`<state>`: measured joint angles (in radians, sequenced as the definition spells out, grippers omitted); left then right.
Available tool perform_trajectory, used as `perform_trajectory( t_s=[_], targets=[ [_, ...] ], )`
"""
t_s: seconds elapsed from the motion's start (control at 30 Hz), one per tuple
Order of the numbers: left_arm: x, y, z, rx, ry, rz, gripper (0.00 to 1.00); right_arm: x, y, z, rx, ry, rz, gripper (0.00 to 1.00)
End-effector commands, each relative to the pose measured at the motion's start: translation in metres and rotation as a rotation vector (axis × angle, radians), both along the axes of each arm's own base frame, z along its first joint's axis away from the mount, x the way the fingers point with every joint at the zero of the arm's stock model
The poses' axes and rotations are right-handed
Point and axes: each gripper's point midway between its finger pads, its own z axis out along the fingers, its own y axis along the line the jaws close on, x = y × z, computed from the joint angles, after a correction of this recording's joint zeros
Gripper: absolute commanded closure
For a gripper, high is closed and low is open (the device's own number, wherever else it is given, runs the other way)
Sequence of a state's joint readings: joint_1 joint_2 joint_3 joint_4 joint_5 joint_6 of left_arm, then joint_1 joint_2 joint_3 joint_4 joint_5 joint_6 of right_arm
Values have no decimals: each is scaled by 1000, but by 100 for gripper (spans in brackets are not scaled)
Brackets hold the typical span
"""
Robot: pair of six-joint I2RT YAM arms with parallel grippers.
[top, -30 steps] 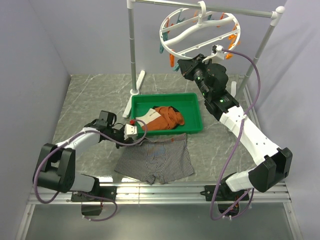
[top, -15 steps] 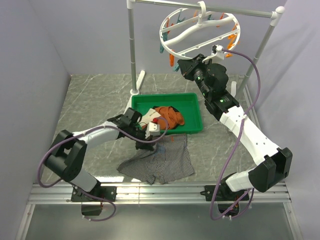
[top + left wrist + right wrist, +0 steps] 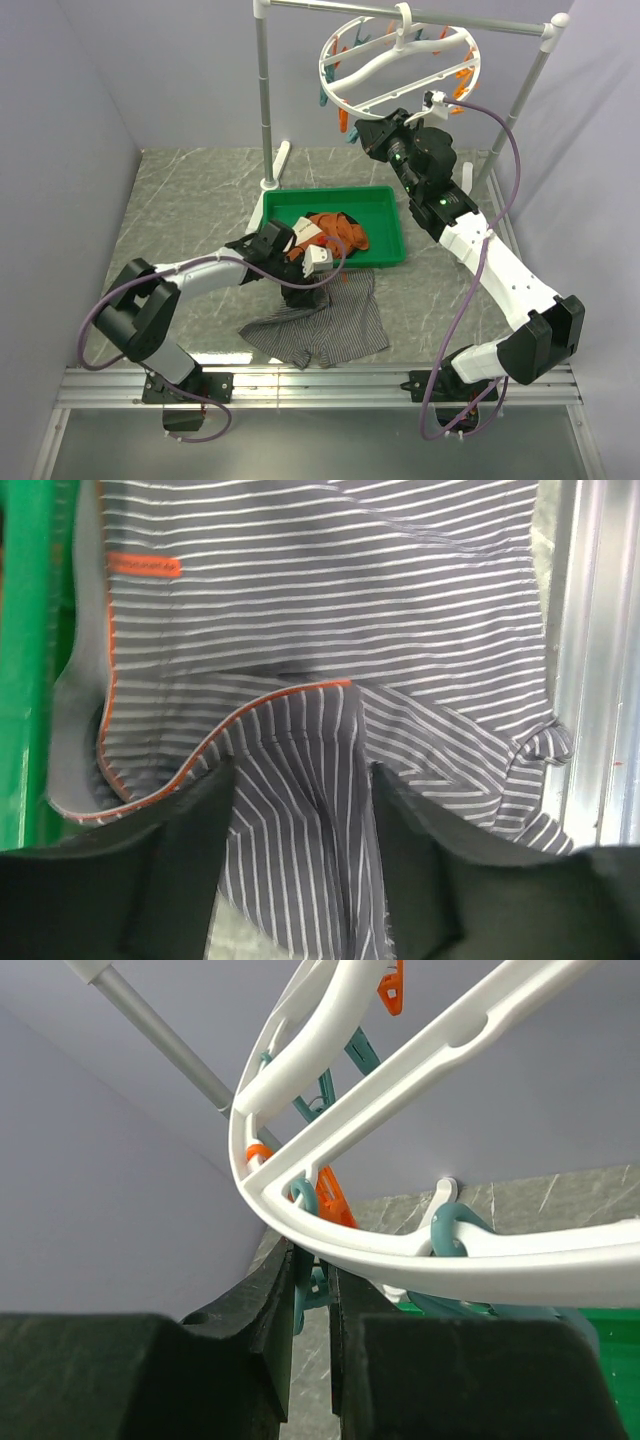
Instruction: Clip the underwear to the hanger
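**Operator:** Which step is in hand?

**Technician:** Pickup. The underwear (image 3: 320,325) lies just in front of the tray (image 3: 340,192). The left gripper (image 3: 300,780) has its fingers spread astride a raised fold and has not yet closed.

**Operator:** Next move?

**Technician:** Close on the fold, then lift it to the hanger (image 3: 420,1078) above the tray. There the right gripper (image 3: 312,1270), fingers nearly together, appears to pinch a teal pin (image 3: 301,1300).
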<state>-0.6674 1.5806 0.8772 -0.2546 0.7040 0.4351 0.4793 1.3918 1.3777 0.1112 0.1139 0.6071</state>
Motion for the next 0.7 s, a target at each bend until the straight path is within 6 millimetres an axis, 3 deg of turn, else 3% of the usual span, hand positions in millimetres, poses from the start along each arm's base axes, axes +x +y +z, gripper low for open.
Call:
perform_trajectory(
  t_s=[0.0, 0.17, 0.3, 0.33, 0.57, 0.67],
  targets=[
    [7, 6, 13, -6, -71, 50, 36, -2, -9, 12, 21, -32, -20, 100],
    [3, 13, 1, 25, -80, 60, 26, -2, -10, 11, 21, -32, -20, 100],
    [11, 9, 7, 10, -104, 69, 21, -1, -9, 9, 23, -27, -20, 100],
    [12, 7, 8, 6, -110, 67, 14, -1, -9, 9, 23, -27, -20, 100],
    [15, 0, 1, 56, -198, 91, 12, -2, -11, 11, 16, -28, -29, 100],
    [21, 0, -8, 104, -208, 120, 18, -2, -11, 10, 15, -26, -29, 100]
  ],
)
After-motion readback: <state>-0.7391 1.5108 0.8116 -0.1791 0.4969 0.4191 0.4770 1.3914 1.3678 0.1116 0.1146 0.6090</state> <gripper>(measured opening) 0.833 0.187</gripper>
